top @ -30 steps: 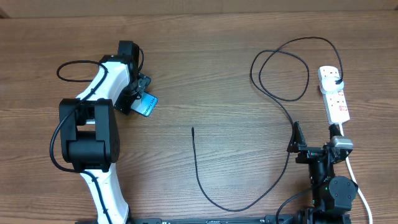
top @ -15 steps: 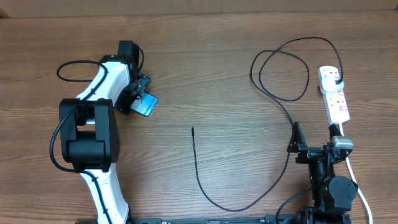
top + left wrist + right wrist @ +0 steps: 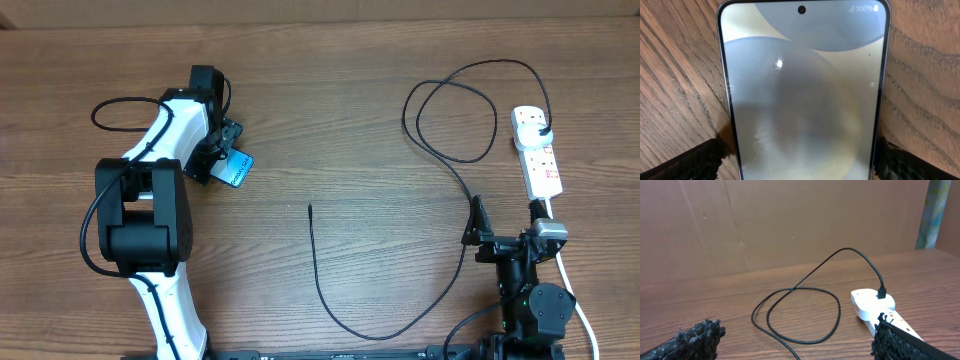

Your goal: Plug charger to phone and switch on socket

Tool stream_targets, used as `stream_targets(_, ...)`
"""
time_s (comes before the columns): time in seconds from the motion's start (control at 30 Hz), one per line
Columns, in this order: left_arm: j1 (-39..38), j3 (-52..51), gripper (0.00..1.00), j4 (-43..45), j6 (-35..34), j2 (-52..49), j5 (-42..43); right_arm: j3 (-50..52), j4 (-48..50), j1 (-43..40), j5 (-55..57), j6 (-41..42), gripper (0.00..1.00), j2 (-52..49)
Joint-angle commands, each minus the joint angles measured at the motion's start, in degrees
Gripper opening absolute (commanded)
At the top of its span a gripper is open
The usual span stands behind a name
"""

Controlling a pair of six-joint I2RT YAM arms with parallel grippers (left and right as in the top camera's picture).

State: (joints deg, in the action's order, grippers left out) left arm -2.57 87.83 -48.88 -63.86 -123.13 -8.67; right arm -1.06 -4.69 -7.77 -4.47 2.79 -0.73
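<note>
Wood-grain table (image 3: pixel 350 90) bears charger (image 3: pixel 314 250) and socket (image 3: pixel 541 160); brown wall (image 3: pixel 790 220) behind.

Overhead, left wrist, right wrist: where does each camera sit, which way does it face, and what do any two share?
Overhead: fixed above the table, looking straight down; left arm at the phone, right arm near the socket.
Left wrist: just above the phone, looking down at its screen; own fingertips at the lower corners.
Right wrist: low, facing across the table at the charger and socket; own fingertips below.
Shared: overhead and left wrist show the phone; overhead and right wrist, charger and socket.
</note>
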Motion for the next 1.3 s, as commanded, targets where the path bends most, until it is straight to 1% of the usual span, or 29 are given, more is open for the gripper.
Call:
stream_targets(0.0,0.3,-2.2,1.00,0.9,1.1,-4.7,3.8,0.6,0.2,0.3,0.4,0.0,1.00,0.6)
stream_targets(0.03,0.3,-2.2,0.99,0.9,1.1,-4.7,3.8,0.6,0.2,0.3,0.4,0.0,1.00,0.6)
stream_targets(0.2,0.3,-2.2,0.82,0.9,1.1,-4.7,3.8,0.6,0.2,0.3,0.4,0.0,1.00,0.6)
stream_targets(0.3,0.3,-2.2,0.76,0.9,1.1,-4.7,3.8,0.6,0.2,0.3,0.4,0.0,1.00,0.6)
stream_targets(0.87,0.3,-2.2,0.74,0.9,1.1,-4.7,3.8,0.6,0.2,0.3,0.4,0.0,1.00,0.6)
stream_targets(0.97,0.3,-2.2,0.71,0.9,1.1,-4.7,3.9,0.6,0.2,0.3,0.4,0.0,1.00,0.6)
stream_targets(1.03,0.3,-2.2,0.67,0.9,1.1,-4.7,3.9,0.6,0.2,0.3,0.4,0.0,1.00,0.6)
stream_targets(1.23,0.3,-2.2,0.66,0.9,1.1,-4.7,3.9,0.6,0.2,0.3,0.4,0.0,1.00,0.6)
stream_targets(1.27,0.3,-2.2,0.63,0.8,1.1,-4.7,3.9,0.6,0.2,0.3,0.4,0.0,1.00,0.6)
